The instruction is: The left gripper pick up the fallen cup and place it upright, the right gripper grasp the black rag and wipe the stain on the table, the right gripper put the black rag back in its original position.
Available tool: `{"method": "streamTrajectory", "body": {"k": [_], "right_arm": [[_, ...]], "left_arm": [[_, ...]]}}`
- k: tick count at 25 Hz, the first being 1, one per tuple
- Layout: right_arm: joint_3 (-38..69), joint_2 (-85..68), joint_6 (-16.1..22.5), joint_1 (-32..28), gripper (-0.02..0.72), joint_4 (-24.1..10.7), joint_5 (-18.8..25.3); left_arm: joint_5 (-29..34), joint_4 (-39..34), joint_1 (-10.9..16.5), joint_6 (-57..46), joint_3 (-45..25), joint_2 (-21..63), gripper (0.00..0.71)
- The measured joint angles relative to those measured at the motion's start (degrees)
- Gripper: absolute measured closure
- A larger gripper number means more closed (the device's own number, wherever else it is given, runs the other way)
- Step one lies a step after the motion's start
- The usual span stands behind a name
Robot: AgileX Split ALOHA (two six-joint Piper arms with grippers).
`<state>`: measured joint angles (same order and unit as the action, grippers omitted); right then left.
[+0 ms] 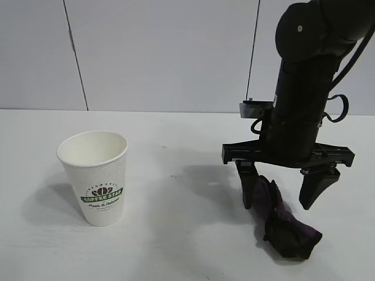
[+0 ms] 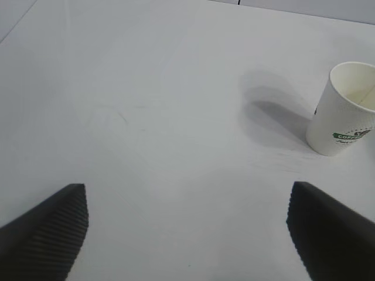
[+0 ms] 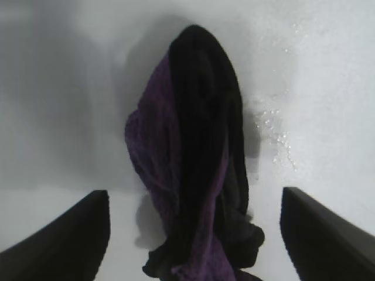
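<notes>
Now we're seeing the right gripper (image 1: 287, 190) hanging spread wide over the rag (image 1: 284, 225), rag lying free on table (image 1: 176, 246); cup (image 1: 96, 175) upright at left. Judging last step; next: pulling arm clear w/o snagging.

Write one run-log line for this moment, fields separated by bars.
cup upright | black rag on table, released | right gripper open above rag | left gripper open, idle
</notes>
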<state>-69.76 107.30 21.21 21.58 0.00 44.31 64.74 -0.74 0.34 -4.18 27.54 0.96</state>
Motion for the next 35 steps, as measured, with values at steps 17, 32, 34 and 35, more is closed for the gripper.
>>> {"method": "streamTrajectory", "body": {"k": [17, 32, 34, 35], "right_arm": [[0.1, -31.8, 12.0, -14.0, 0.135, -29.6, 6.4], [0.0, -80.7, -3.4, -9.3, 0.135, -14.5, 16.0], [0.0, -84.8, -5.6, -9.3, 0.135, -12.2, 20.3], [0.0, -87.0, -6.5, -9.3, 0.135, -11.2, 22.5]], "left_arm": [[0.0, 0.0, 0.0, 0.0, 0.0, 0.0, 0.046], [0.0, 0.0, 0.0, 0.0, 0.0, 0.0, 0.046], [0.0, 0.0, 0.0, 0.0, 0.0, 0.0, 0.046], [0.0, 0.0, 0.0, 0.0, 0.0, 0.0, 0.046]]}}
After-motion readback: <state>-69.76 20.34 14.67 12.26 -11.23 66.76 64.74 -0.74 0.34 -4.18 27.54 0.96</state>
